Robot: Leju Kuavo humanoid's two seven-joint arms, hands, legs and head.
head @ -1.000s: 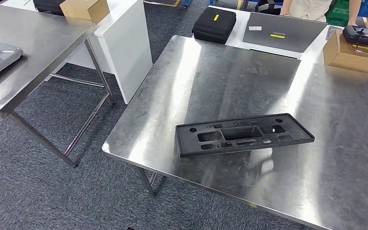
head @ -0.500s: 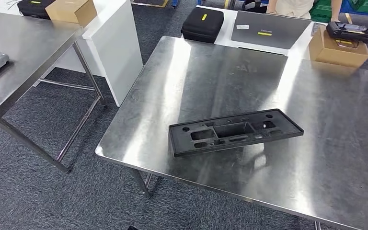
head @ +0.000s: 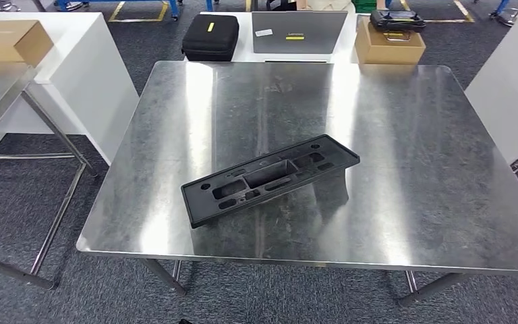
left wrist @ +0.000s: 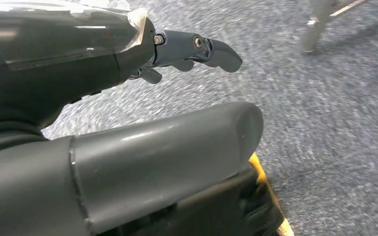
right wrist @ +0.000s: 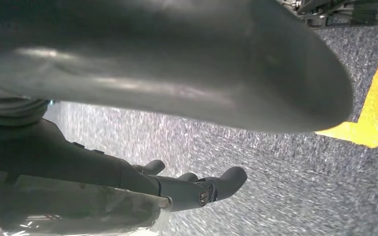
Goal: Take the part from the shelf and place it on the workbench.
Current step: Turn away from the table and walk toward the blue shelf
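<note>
Black part [head: 270,179], shiny silver workbench [head: 411,175], speckled grey carpet [head: 13,223].

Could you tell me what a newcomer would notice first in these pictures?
A long black plastic part lies slanted near the front of a shiny steel workbench. Behind it, on a white table, sit a black case, a grey laptop and a cardboard box.
</note>
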